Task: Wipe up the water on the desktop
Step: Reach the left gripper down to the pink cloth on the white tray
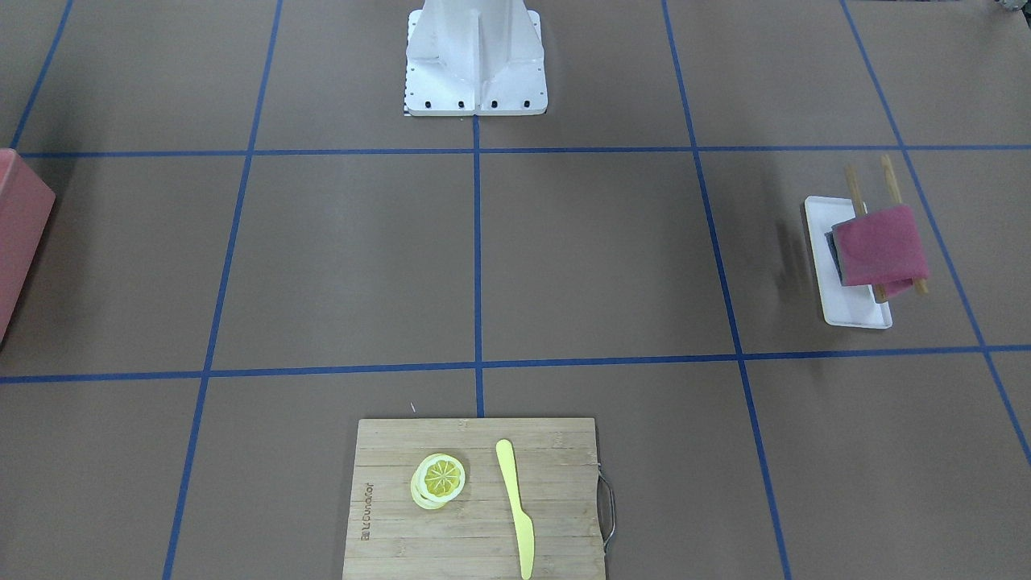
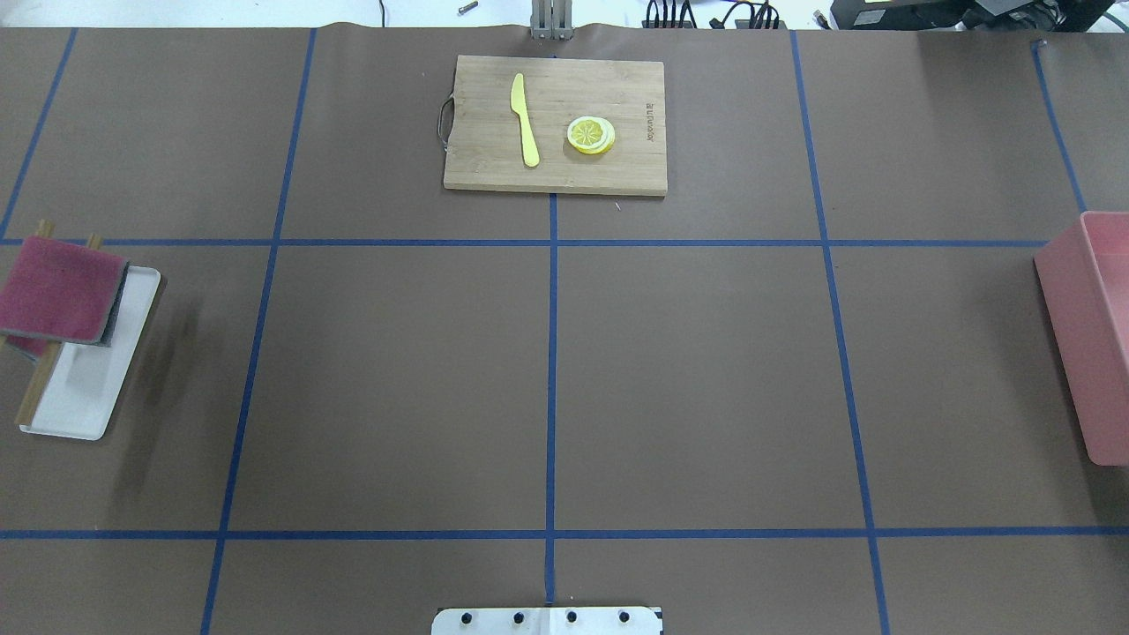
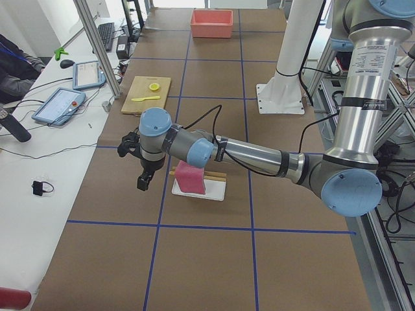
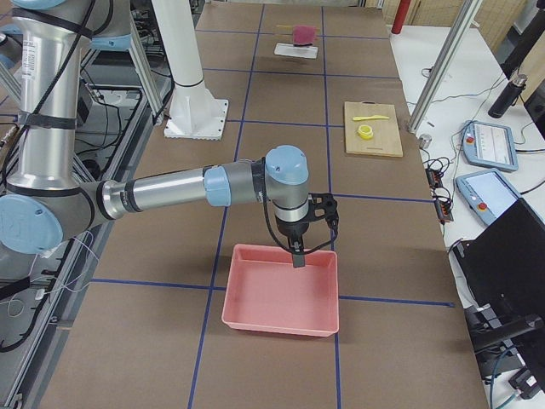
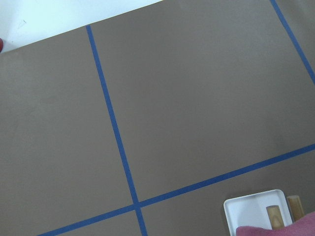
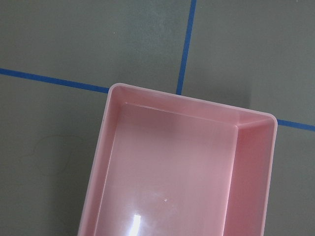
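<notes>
Over the left end of the desktop (image 2: 706,370), the left gripper (image 3: 143,183) is held clear of the surface, beside a white tray (image 3: 217,190); over the right end, the right gripper (image 4: 297,256) is poised at the edge of a pink bin (image 4: 281,328). Both grippers are open.

Lemon slices (image 2: 591,135), knife (image 2: 525,119) on cutting board (image 2: 485,172)

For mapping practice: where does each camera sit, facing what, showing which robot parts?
Front: across table, facing robot; base.
Overhead: behind robot, facing forward; base.
Left side: left end; left arm by cloth.
Right side: right end; right arm over bin.
Left wrist: down at desktop; no body.
Right wrist: down into bin; no body.
Front, overhead share cutting board.
</notes>
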Robot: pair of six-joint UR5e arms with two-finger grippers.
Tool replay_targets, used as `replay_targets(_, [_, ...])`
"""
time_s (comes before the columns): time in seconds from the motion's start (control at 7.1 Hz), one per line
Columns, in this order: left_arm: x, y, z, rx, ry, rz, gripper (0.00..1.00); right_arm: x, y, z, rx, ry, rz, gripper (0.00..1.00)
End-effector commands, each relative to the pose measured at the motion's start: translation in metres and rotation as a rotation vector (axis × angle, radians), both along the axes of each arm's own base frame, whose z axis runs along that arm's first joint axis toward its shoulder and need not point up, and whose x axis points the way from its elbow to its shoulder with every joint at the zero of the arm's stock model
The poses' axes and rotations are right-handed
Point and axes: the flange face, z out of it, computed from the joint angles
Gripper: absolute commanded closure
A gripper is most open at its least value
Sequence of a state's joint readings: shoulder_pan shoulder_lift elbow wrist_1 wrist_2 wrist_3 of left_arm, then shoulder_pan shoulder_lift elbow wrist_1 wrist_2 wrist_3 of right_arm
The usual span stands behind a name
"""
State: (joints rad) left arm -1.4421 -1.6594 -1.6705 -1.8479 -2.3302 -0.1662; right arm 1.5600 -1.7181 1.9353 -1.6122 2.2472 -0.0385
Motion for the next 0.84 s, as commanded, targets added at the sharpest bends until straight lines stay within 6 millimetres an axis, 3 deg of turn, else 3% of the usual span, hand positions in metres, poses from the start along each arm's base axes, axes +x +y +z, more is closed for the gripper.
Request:
replay_targets(0.0, [0.072, 0.031, 0.016, -0.06, 0.084, -0.024, 0.02, 0.0, 0.001, 0.002, -0.004, 0.0, 0.0, 0.0])
replay_targets(0.14, [0.092, 0.045, 0.028, -0.053, 0.111, -0.013, 0.02, 0.0, 0.001, 0.002, -0.004, 0.0, 0.0, 0.0])
replay_targets(0.28, [0.098, 0.054, 0.036, -0.047, 0.131, -0.015, 0.1, 0.0, 0.001, 0.003, -0.006, 0.0, 0.0, 0.0])
replay_targets(0.7, [0.105, 0.06, 0.037, -0.049, 0.145, -0.007, 0.49, 0.0, 0.001, 0.003, -0.006, 0.002, -0.001, 0.0])
